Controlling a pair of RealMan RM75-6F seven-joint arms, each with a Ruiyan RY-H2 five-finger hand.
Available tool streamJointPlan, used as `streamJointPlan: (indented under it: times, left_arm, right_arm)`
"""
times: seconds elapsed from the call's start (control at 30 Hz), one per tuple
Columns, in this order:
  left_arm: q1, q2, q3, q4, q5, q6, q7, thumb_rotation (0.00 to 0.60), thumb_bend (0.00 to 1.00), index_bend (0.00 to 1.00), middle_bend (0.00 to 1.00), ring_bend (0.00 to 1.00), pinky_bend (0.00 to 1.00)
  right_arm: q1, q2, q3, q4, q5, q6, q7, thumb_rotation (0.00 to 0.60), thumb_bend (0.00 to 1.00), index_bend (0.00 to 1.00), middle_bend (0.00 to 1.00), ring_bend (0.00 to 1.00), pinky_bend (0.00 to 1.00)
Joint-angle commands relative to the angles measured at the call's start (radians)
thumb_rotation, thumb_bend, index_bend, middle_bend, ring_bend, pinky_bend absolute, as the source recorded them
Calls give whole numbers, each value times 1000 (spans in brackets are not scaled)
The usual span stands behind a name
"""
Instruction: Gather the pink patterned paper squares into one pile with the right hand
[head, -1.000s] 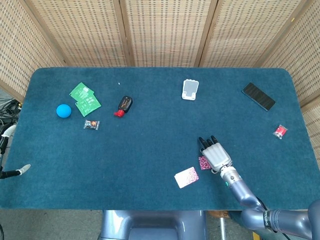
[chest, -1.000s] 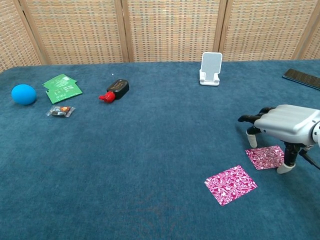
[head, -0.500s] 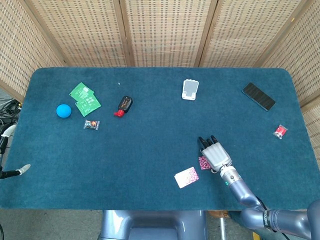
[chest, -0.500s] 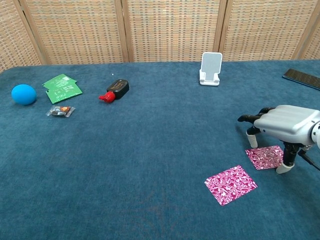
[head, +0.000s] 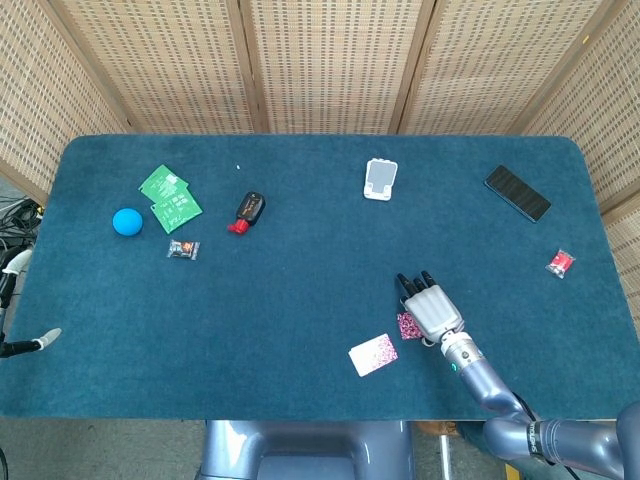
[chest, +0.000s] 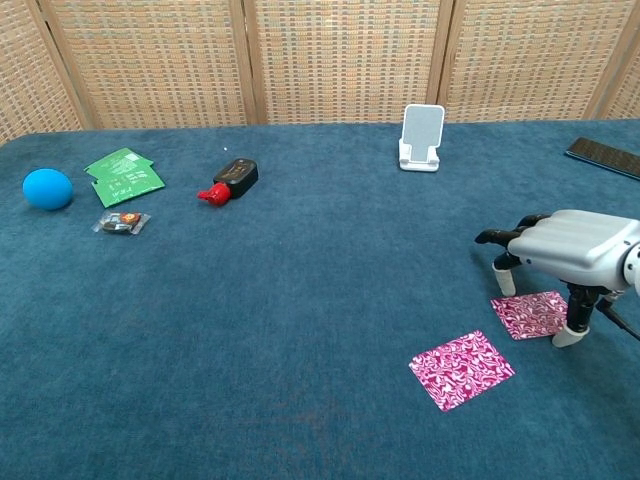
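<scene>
Lighting's pretty even and bright in both views, soft daylight-ish, barely any shadows on the table (head: 300, 300). Some glare on the left pink card in the head view, but everything looks sharp.

No readable text, labels, brands or numbers on anything here
</scene>
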Motion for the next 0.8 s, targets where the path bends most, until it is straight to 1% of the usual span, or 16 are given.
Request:
streamJointPlan:
  times: [0.03, 0.27, 0.8]
  left_arm:
    - [0, 0, 0, 0, 0, 0, -1, 600, 0, 0, 0, 0, 0]
    - [1, 2, 0, 0, 1, 1, -4, 600, 0, 0, 0, 0, 0]
    - [1, 1, 0, -1, 1, 1, -2, 600, 0, 0, 0, 0, 0]
  right_arm:
    - [-1, 0, 1, 1, -4, 0, 2, 600, 252, 619, 41, 188, 142]
    - [-4, 2, 5, 2, -14, 3, 8, 600, 291, 665, 47, 188, 145]
    - [-7, 12, 17, -8, -12, -1, 8, 600, 295, 668, 48, 189, 146]
